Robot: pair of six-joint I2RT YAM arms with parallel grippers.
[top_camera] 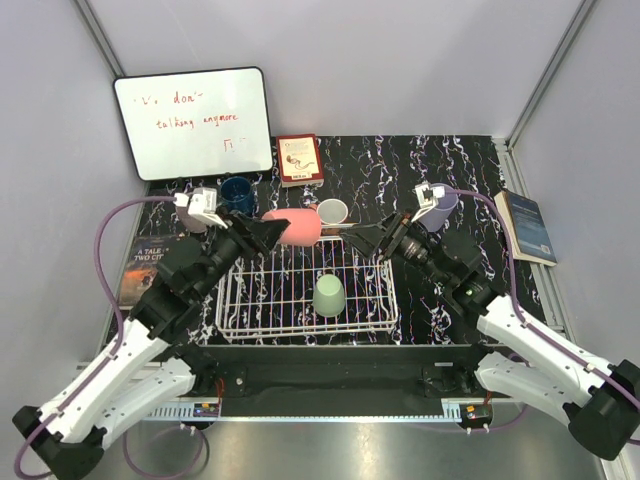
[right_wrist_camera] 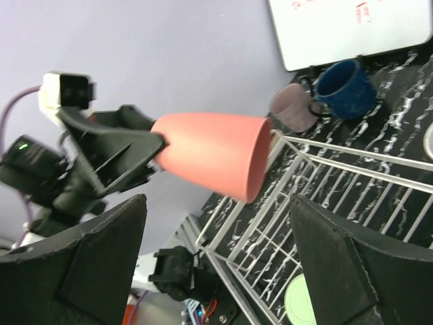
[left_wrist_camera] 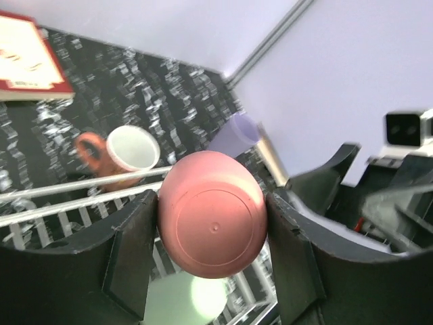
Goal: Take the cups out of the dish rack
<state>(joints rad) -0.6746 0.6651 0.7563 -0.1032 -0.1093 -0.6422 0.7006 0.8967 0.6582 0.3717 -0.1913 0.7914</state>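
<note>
Top view, writing: your whiteboard has red handwriting. "talking anymore" is legible, the line above it is not. The dark book on the left reads "A TALE" and "TWO CIT".
Top view, hold: your left gripper is clamped on the base of the smooth pink cup. The cup lies sideways above the far rim of the dish rack.
Top view, right side: your right gripper faces the cup's mouth, jaws apart with nothing in them.
Top view, rack: white wire grid with one green cup upside down inside.
Top view, surroundings: a red book, blue cup, terracotta cup and lavender cup sit on the black white-veined table.
Left wrist view: the pink cup's round base fills the gap between the jaws. The terracotta cup's white inside shows beyond it.
Right wrist view: the jaws are wide apart and the pink cup tapers towards the left gripper. A mauve cup touches the blue cup beside the rack's corner.
</note>
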